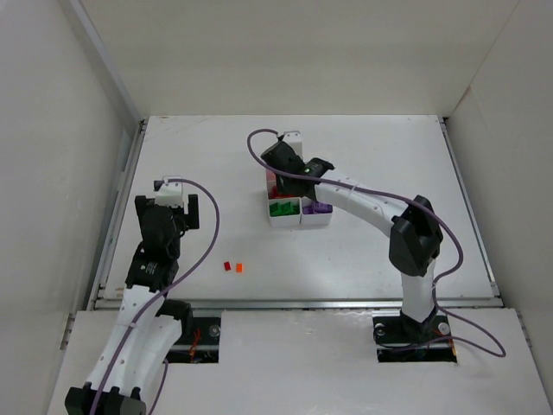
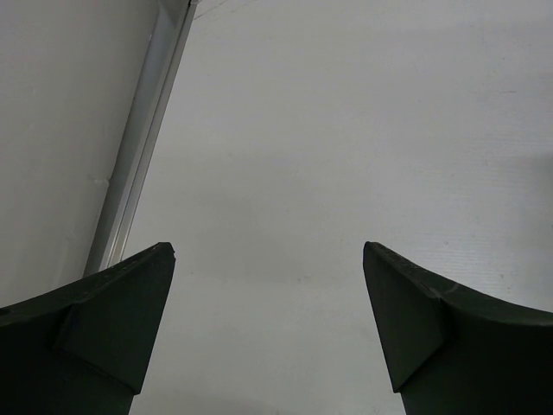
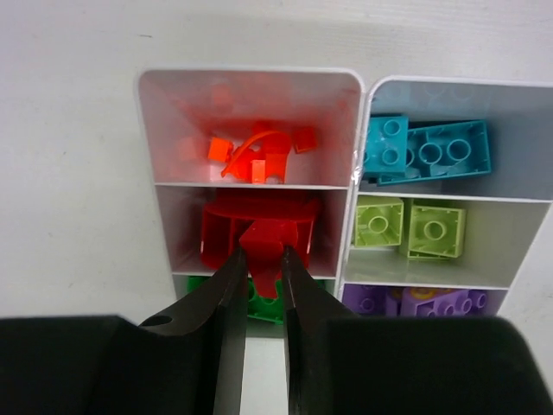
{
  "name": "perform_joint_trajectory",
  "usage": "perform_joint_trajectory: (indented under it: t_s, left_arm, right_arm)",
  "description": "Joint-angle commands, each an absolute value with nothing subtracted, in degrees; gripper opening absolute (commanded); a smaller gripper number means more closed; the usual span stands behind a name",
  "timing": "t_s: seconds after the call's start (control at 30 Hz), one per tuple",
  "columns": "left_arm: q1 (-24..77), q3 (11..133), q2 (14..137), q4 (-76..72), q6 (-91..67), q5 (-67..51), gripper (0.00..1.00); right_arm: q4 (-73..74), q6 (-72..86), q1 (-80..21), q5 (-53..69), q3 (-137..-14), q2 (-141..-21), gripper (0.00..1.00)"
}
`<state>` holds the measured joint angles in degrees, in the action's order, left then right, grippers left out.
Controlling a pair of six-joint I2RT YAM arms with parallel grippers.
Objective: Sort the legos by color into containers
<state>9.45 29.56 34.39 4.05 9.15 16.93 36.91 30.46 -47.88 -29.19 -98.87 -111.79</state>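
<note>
The white six-compartment tray (image 3: 356, 181) holds orange bits (image 3: 255, 156), a red piece (image 3: 225, 233), green bricks (image 3: 263, 303), cyan bricks (image 3: 423, 149), yellow-green bricks (image 3: 410, 226) and purple bricks (image 3: 415, 303). My right gripper (image 3: 262, 258) is shut on a small red lego (image 3: 270, 246) just above the red compartment; it hovers over the tray (image 1: 298, 220) in the top view (image 1: 289, 169). A red lego (image 1: 227, 266) and an orange lego (image 1: 239, 268) lie on the table. My left gripper (image 2: 268, 251) is open and empty, over bare table at the left (image 1: 177, 207).
A raised metal rail (image 2: 143, 147) runs along the table's left edge beside my left gripper. White walls enclose the table on the left, back and right. The right arm's purple cable (image 1: 259, 147) loops above the tray.
</note>
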Motion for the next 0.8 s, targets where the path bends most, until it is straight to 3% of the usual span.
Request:
perform_joint_trajectory:
  t_s: [0.0, 0.23, 0.27, 0.43, 0.57, 0.77]
  left_arm:
    - [8.61, 28.83, 34.54, 1.32, 9.23, 17.67, 0.88]
    - [8.61, 28.83, 35.07, 1.32, 9.23, 17.67, 0.88]
    - [8.61, 28.83, 35.07, 1.32, 9.23, 17.67, 0.88]
    - [8.61, 28.83, 35.07, 1.32, 9.23, 17.67, 0.88]
    - [8.09, 28.83, 35.07, 1.32, 9.23, 17.14, 0.88]
    - [8.09, 28.83, 35.07, 1.32, 9.23, 17.14, 0.88]
  right_arm:
    - [36.21, 27.77, -47.11, -30.84, -101.07, -111.62, 0.0]
    - [37.53, 26.63, -47.11, -32.96, -98.17, -112.14, 0.02]
    - [37.53, 25.76, -47.11, -32.96, -98.96, -112.84, 0.07]
    - [39.9, 24.43, -47.11, -31.73, -102.03, -114.17, 0.51]
    - [39.9, 23.82, -47.63, -31.11, -102.04, -112.15, 0.6]
    - [41.84, 21.46, -53.34, -32.78, -104.06, -109.07, 0.65]
